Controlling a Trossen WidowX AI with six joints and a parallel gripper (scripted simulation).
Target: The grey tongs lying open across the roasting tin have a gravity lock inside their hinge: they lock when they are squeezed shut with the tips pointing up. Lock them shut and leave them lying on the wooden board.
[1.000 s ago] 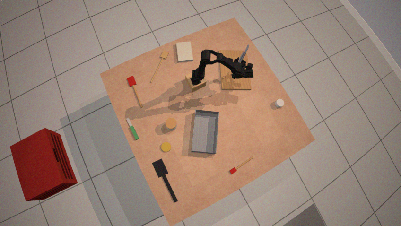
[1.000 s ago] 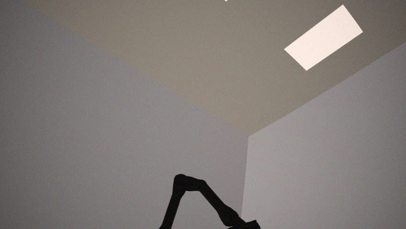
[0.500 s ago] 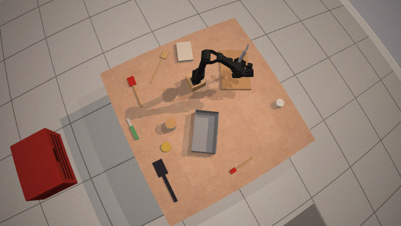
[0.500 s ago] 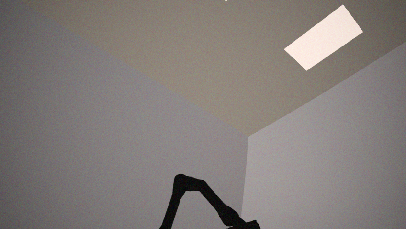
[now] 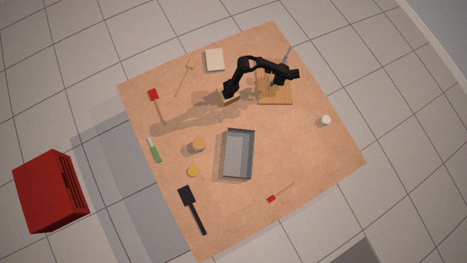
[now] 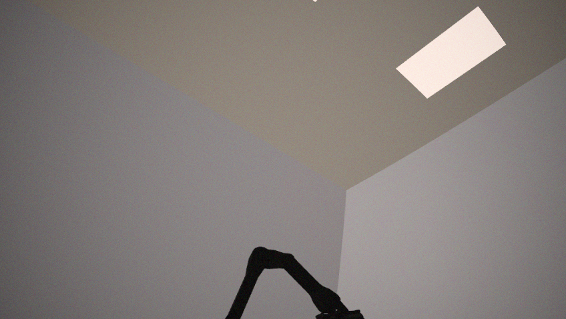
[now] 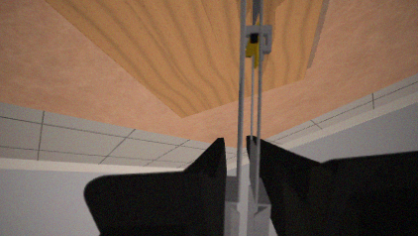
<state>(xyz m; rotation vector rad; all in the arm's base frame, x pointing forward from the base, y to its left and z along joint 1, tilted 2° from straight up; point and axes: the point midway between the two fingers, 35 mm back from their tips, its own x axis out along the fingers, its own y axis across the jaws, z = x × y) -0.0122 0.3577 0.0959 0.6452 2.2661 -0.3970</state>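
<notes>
Grey roasting tin (image 5: 224,153), tongs-free inside.

Matte black, chunky-jointed arm (image 5: 243,64) (image 6: 259,257).

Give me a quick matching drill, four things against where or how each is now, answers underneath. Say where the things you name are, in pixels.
1. grey tongs (image 5: 284,59) (image 7: 241,99)
2. roasting tin (image 5: 253,155)
3. white-topped jar (image 5: 325,119)
4. red box (image 5: 42,192)

A. on the floor beside the table
B. between the gripper's (image 7: 236,140) fingers
C. near a table edge, standing alone
D. on the table, with no tongs in it

1-B; 2-D; 3-C; 4-A
</notes>
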